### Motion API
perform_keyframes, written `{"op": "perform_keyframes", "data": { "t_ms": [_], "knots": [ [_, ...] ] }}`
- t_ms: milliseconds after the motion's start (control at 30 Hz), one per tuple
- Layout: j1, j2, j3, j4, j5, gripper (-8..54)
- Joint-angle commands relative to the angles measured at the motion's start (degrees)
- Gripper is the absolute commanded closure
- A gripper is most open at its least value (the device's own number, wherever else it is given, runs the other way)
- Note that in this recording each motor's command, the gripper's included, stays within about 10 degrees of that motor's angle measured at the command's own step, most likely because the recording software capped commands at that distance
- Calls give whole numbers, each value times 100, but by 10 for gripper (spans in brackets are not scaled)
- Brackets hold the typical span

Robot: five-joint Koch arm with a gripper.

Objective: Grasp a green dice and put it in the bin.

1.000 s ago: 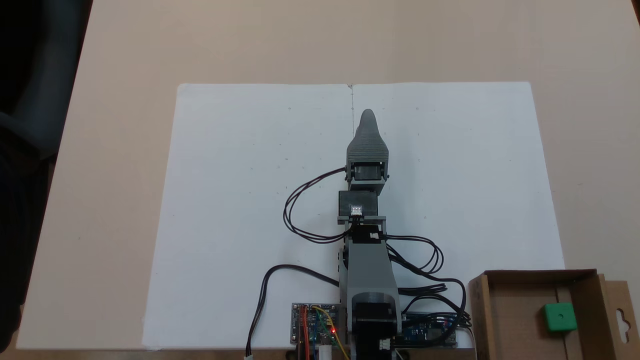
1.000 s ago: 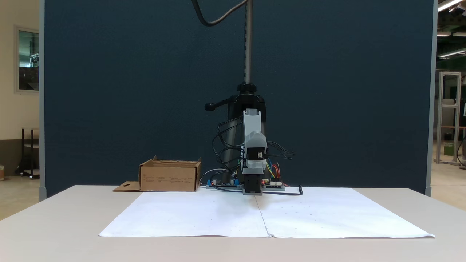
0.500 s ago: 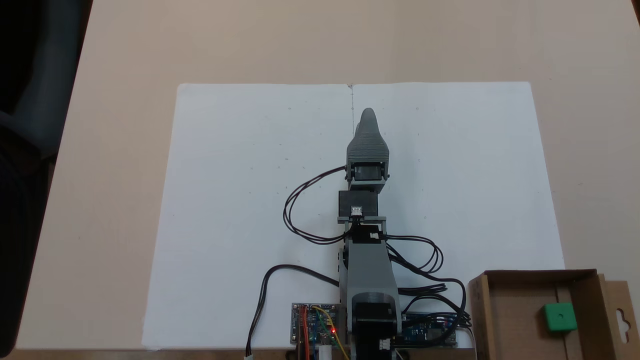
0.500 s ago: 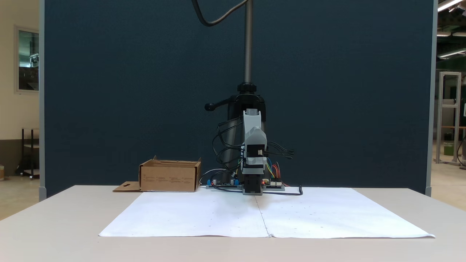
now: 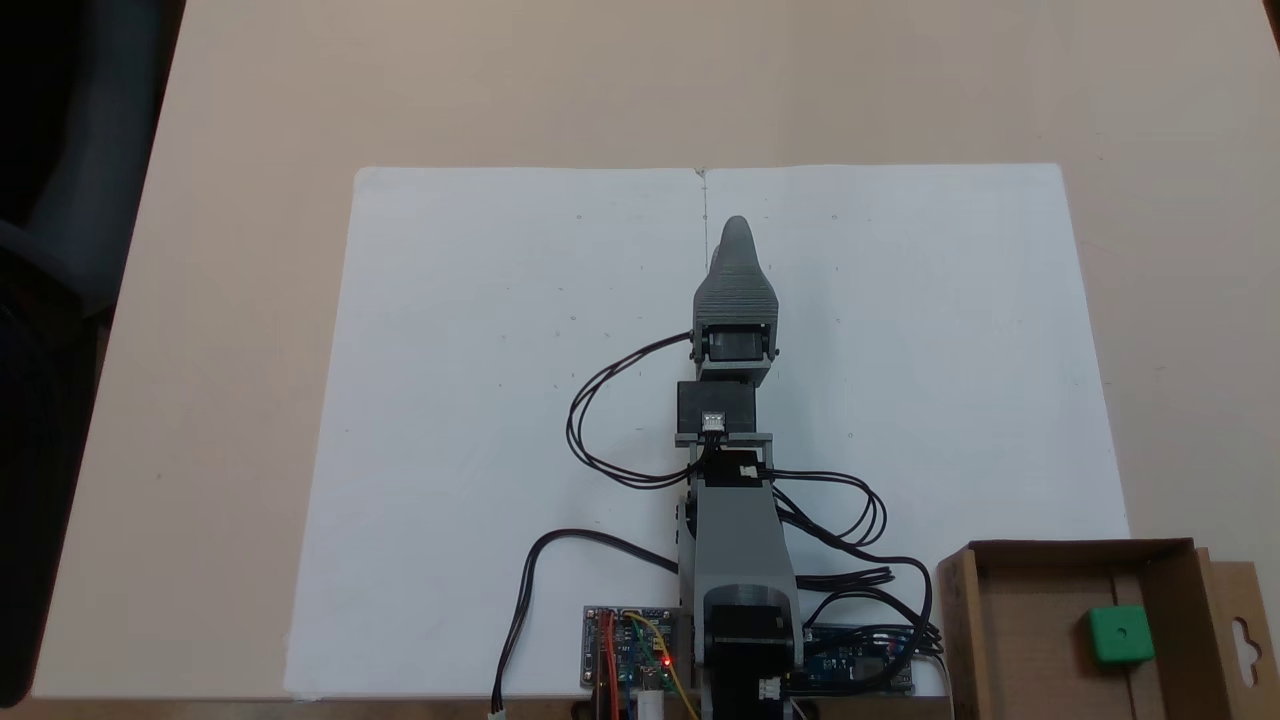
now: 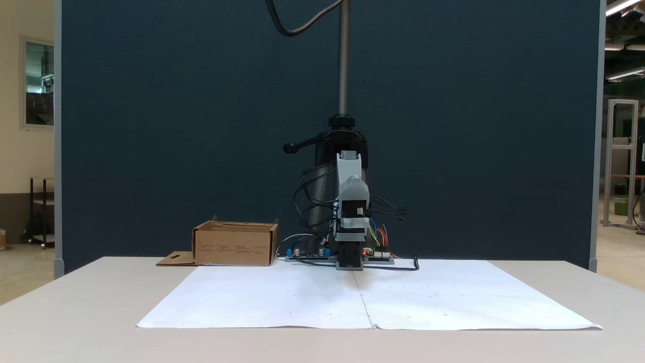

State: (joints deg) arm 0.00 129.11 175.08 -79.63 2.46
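Green dice (image 5: 1120,634) lies inside the bin (image 5: 1010,640), flat on the cardboard floor toward the box's right wall as the top-down fixed view shows it, one pip facing up, so the task looks done from how things lie. The bin sits at the near right corner of the counter (image 5: 250,250) in that view, over the corner of the white paper sheet (image 5: 480,330), with its slotted side flap (image 5: 1242,630) folded outward; in the front-on fixed view the same box (image 6: 235,244) stands to the left of the arm's base and its walls hide the dice. The hand (image 5: 735,232) points straight out along the sheet's centre seam, away from the base, well apart from the bin and carrying nothing. Only one tapered tip shows from above and the front-on view looks at it end on, so I cannot tell whether its jaws are together or apart. From the hand, the dice lies back toward the base and off to the right, near the circuit boards (image 5: 630,660); no further reach seems needed.
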Motion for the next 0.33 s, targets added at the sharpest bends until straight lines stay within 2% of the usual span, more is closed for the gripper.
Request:
{"op": "perform_keyframes", "data": {
  "t_ms": [0,300],
  "knots": [
    [97,659,422,-782,-422,11],
    [149,659,422,-782,-422,11]
  ]
}}
